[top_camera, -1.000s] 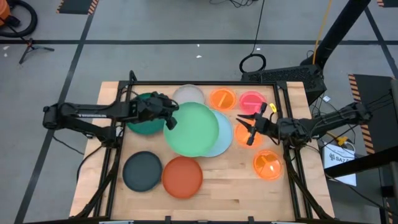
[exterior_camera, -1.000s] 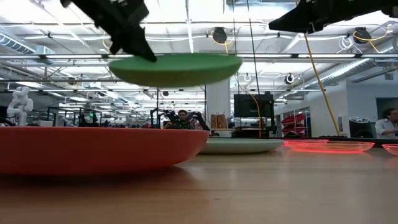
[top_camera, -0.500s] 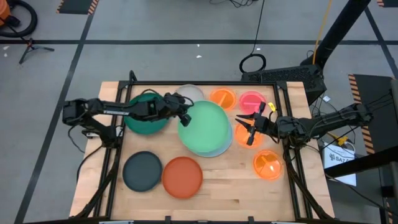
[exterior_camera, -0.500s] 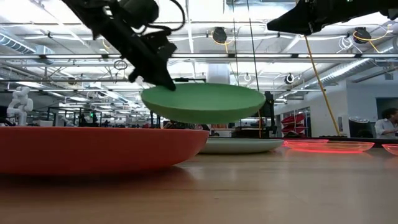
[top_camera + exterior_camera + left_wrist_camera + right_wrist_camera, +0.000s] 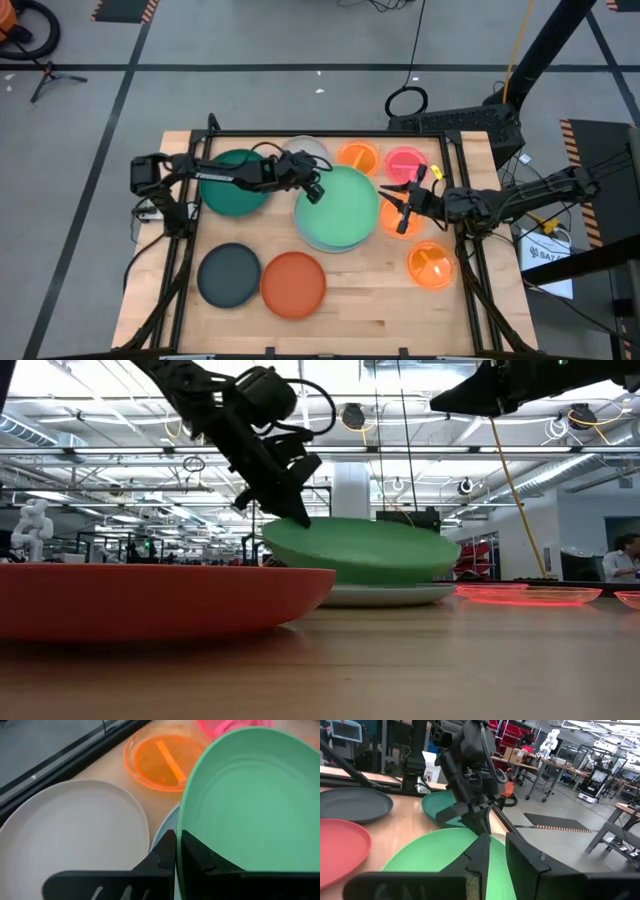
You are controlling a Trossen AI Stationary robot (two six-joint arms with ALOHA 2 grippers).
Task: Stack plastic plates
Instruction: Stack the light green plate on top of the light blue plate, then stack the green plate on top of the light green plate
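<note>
Fingers of the left gripper (image 5: pixel 313 191) pinch the rim of the light green plate (image 5: pixel 340 207), which from above covers nearly all of the light blue plate (image 5: pixel 322 243) at mid-table. Looking level across the table, the light green plate (image 5: pixel 360 550) tilts, its held edge raised and its far edge down on the plate below. The wrist camera shows the beige plate (image 5: pixel 70 830) and an orange divided plate (image 5: pixel 162 762) just beyond. The right gripper (image 5: pixel 400 207) hovers beside the stack with fingers apart. Nearer the front lie the dark grey plate (image 5: pixel 228 274) and rust-orange plate (image 5: pixel 293 284).
</note>
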